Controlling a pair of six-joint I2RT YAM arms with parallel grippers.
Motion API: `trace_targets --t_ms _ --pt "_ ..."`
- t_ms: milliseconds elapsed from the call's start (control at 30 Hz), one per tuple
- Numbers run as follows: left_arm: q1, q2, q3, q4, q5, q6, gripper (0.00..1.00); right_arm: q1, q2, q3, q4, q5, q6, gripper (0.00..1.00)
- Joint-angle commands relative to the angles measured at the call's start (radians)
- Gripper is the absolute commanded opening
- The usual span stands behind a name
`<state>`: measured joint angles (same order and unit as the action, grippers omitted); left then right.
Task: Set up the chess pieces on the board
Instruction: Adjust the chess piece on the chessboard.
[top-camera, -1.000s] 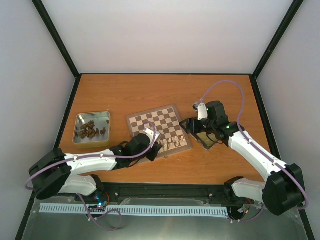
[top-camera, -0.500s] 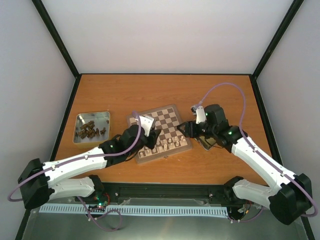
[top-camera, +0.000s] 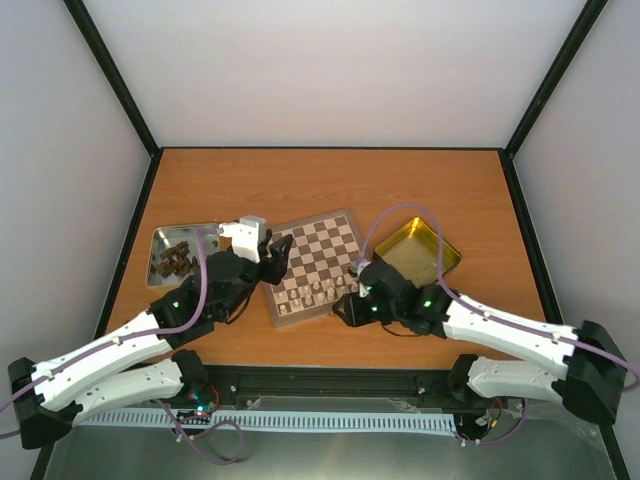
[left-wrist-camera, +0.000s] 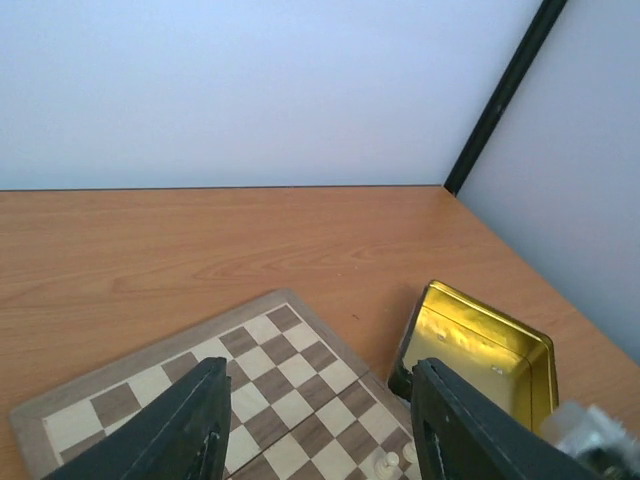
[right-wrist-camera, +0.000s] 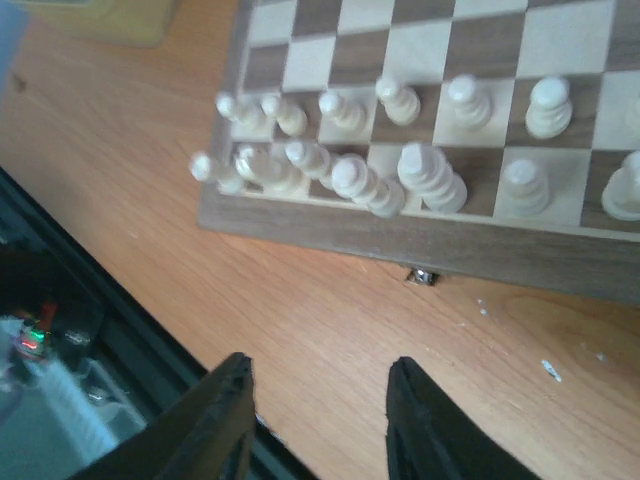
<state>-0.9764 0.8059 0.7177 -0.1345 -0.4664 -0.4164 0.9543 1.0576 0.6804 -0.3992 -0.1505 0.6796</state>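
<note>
Right claw (right-wrist-camera: 320, 405): I am holding it partly open, empty, over bare table (right-wrist-camera: 330, 330) by the board (right-wrist-camera: 330, 237) near edge.
Chess pieces (right-wrist-camera: 400, 175): cream men are standing crowded on the two nearest rows.
Left claw (left-wrist-camera: 318, 400): I am holding it spread, empty, above the board's left edge.

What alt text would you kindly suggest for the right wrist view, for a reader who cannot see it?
Cream-white chess pieces stand in two rows along one edge of the board, crowded at one end. The right gripper, open, hovers over the table beside that edge.
</note>
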Motion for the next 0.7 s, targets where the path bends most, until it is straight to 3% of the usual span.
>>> trace_targets --t_ms 0,233,667 --pt "-0.008 -0.035 0.037 -0.04 -0.077 0.019 0.51 0.116 0.124 0.03 -0.005 0.221 0.058 0.33" --pt "-0.008 -0.089 -0.007 0.002 -0.069 0.028 0.54 0.187 0.343 0.127 0.016 0.327 0.034 0.22" --pt "-0.008 -0.081 -0.006 -0.01 -0.085 0.05 0.55 0.188 0.535 0.251 0.018 0.395 -0.012 0.14"
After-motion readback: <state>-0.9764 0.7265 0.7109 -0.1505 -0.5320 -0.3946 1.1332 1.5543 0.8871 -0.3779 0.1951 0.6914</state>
